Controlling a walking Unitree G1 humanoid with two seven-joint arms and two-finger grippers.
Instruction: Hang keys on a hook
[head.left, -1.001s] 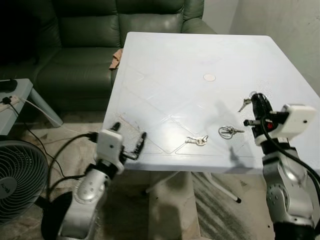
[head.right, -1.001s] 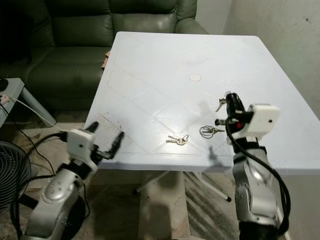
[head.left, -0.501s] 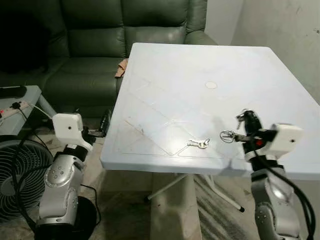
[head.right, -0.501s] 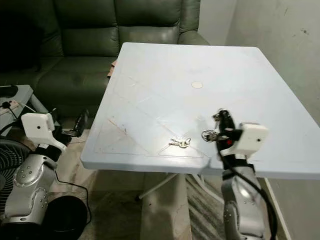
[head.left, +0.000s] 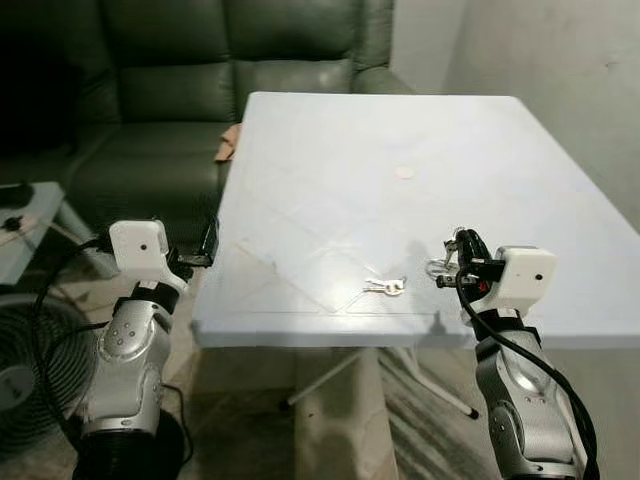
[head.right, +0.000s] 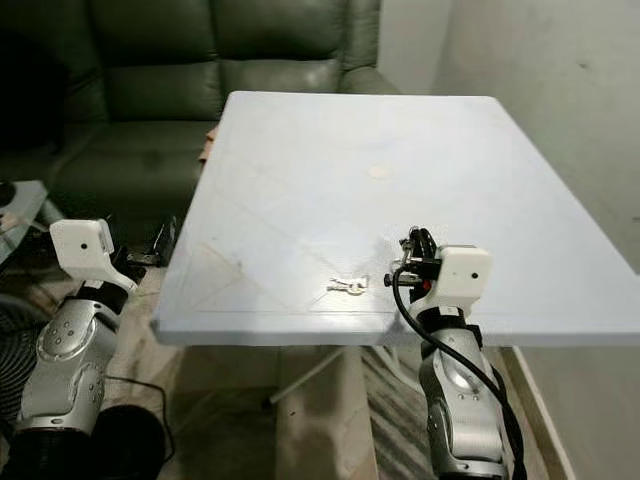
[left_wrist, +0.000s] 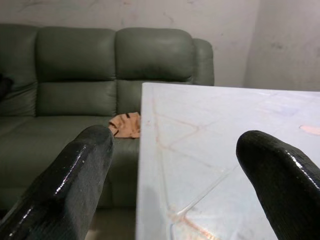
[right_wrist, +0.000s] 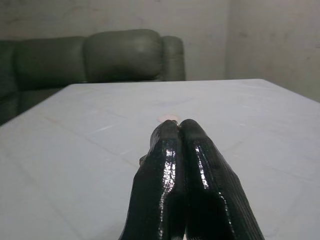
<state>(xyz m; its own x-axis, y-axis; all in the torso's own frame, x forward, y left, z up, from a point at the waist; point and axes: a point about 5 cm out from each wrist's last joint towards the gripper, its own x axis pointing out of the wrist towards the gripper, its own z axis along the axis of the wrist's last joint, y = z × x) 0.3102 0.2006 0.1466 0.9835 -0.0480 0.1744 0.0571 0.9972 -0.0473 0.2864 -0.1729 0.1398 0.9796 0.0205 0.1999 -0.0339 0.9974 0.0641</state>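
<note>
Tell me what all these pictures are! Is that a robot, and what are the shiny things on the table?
Yes, a robot with two silver arms. Two pictures come from cameras on its head, looking down at a white table by a green sofa. Two more come from cameras on its wrists. The right gripper has its black fingers pressed shut, and a ring of keys hangs at them above the table. Another bunch of keys lies flat near the front edge. The left gripper is open, beside the table.
</note>
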